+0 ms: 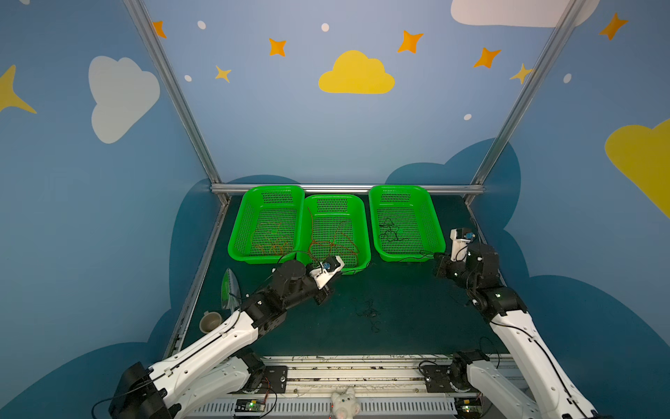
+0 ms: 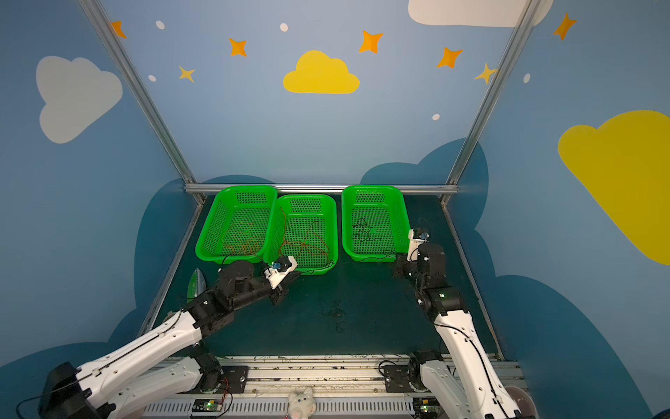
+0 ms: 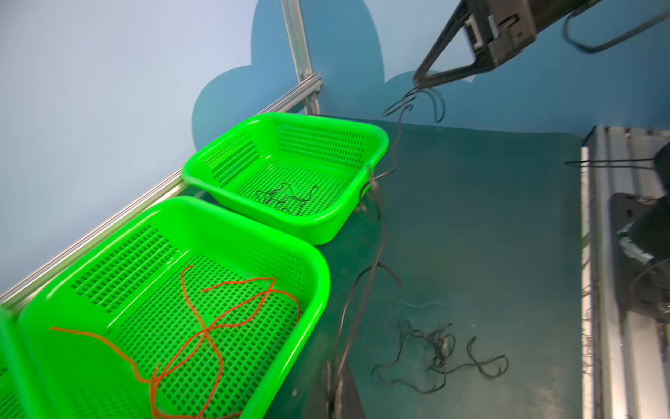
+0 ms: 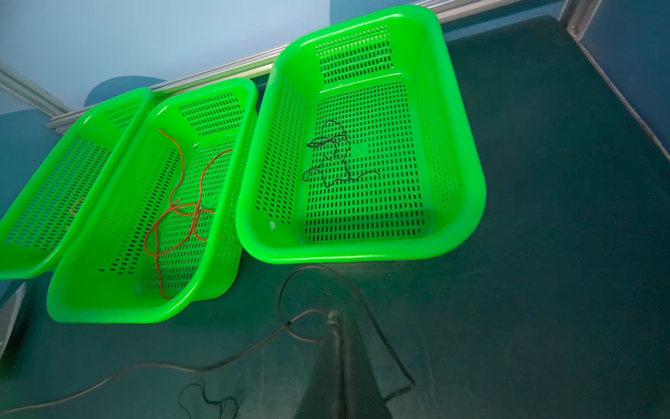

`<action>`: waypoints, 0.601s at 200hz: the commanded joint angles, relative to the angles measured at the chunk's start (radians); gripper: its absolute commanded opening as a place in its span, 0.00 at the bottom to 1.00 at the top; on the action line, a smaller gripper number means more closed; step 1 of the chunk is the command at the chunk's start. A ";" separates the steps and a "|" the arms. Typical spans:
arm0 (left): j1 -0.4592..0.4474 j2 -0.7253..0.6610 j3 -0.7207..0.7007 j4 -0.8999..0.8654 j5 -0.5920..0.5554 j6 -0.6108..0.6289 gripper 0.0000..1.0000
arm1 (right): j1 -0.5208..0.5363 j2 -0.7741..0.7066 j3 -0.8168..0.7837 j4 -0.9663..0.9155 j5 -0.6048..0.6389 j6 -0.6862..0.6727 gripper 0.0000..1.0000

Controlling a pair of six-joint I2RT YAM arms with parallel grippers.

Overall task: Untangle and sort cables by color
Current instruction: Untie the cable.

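Three green baskets stand along the back. Orange cables (image 1: 270, 241) lie in the left one, red cables (image 1: 335, 243) in the middle one and black cables (image 1: 389, 230) in the right one. A loose tangle of black cables (image 1: 368, 312) rests on the dark mat; the left wrist view shows this tangle (image 3: 438, 353) too. One long black cable (image 1: 413, 259) is strung in front of the baskets between both grippers. My left gripper (image 1: 328, 290) is shut on one end near the middle basket. My right gripper (image 1: 436, 255) is shut on the other end, with small loops hanging from its tip (image 3: 420, 85).
The left basket (image 1: 241, 221), middle basket (image 1: 333, 197) and right basket (image 1: 398, 188) sit against the back rail. A cup (image 1: 210, 321) and a green-white packet (image 1: 230, 290) lie at the mat's left edge. A plush toy (image 1: 344, 401) sits on the front rail.
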 commanded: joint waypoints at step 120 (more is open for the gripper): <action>0.484 -0.125 0.052 -0.116 -0.031 0.043 0.03 | -0.188 -0.042 0.028 0.084 -0.294 0.026 0.00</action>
